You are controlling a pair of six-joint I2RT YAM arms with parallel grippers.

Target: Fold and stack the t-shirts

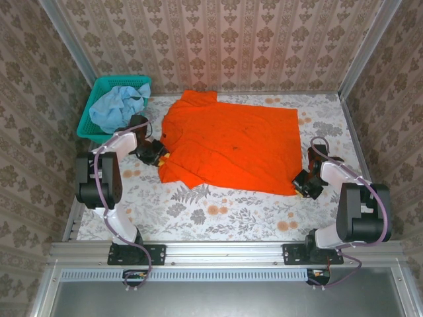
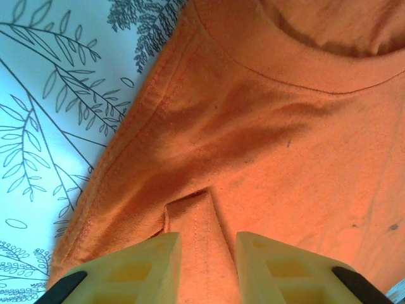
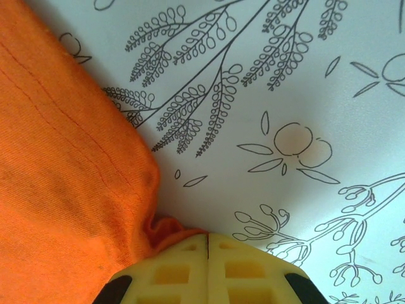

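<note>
Orange t-shirt [image 1: 231,142] lies spread nearly flat across the middle of the flower-printed table [image 1: 218,214], collar toward the left, with a few shallow wrinkles. It is thin, soft cloth: I judge it light and limp, likely to sag and slide when lifted, so it is best held at hems and corners, not mid-panel. My left claw [image 2: 209,235] sits at the shirt's left edge near the collar, its yellow fingers narrowed to a small gap with a raised ridge of orange fabric caught between them. My right claw [image 3: 207,237] is at the shirt's near right corner, fingers pressed fully together, the corner puckering into their tips, so I judge it pinched there. At the far left corner of the table stands a teal mesh basket [image 1: 99,86]. Inside it the pale blue t-shirt [image 1: 115,105] lies crumpled in a loose heap, unfolded, a little spilling over the right rim.
</note>
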